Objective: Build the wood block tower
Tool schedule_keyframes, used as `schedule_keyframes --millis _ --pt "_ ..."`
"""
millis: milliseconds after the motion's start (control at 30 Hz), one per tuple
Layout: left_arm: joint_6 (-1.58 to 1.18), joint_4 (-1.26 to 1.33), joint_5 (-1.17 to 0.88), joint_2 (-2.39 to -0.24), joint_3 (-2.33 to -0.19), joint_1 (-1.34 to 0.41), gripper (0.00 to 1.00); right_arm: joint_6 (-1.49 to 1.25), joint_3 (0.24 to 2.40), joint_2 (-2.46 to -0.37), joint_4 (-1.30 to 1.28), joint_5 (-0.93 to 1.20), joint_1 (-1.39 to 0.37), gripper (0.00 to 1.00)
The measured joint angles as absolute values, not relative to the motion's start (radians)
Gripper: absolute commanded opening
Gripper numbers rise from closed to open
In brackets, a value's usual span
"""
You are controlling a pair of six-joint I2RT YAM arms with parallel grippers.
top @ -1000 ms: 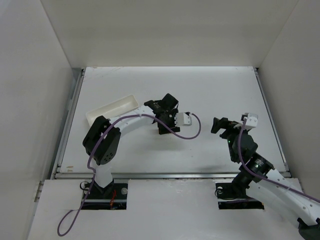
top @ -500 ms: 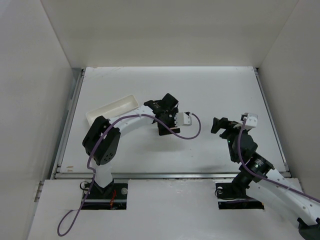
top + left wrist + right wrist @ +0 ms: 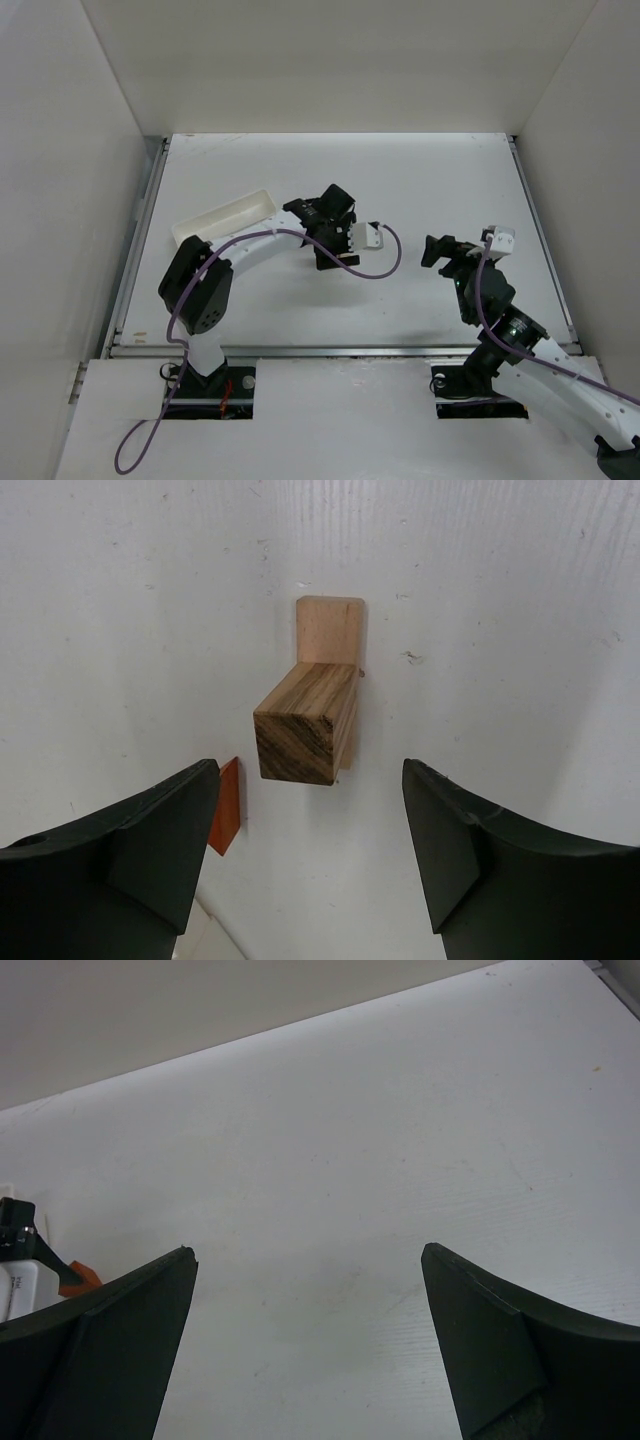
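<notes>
In the left wrist view a darker grained wooden block [image 3: 303, 720] sits on the middle of a pale tan bar [image 3: 330, 630] lying on the white table. A reddish-brown triangular piece [image 3: 227, 805] lies to their left, half hidden behind my left finger. My left gripper [image 3: 310, 770] is open and empty, its jaws on either side of the blocks without touching them. In the top view the left gripper [image 3: 330, 238] hides the blocks. My right gripper [image 3: 438, 250] is open and empty over bare table, also in its wrist view [image 3: 308, 1250].
A long white tray [image 3: 225, 218] lies at the back left, just behind the left arm. The left arm's purple cable [image 3: 385, 262] loops over the table between the two grippers. White walls close the table at the back and sides.
The left arm's lower links have shifted slightly left. Its gripper stays over the blocks. The right arm has not moved.
</notes>
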State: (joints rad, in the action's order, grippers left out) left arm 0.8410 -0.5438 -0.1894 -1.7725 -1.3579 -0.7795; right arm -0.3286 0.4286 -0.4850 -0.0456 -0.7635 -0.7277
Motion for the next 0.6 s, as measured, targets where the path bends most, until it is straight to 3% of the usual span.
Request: schedule_keyframes --millis 600 --pt "0.836 -0.564 -0.212 -1.731 -1.401 -0.78 0.71 -0.319 0.429 -0.485 -0.046 -0.751 -0.728 1.0"
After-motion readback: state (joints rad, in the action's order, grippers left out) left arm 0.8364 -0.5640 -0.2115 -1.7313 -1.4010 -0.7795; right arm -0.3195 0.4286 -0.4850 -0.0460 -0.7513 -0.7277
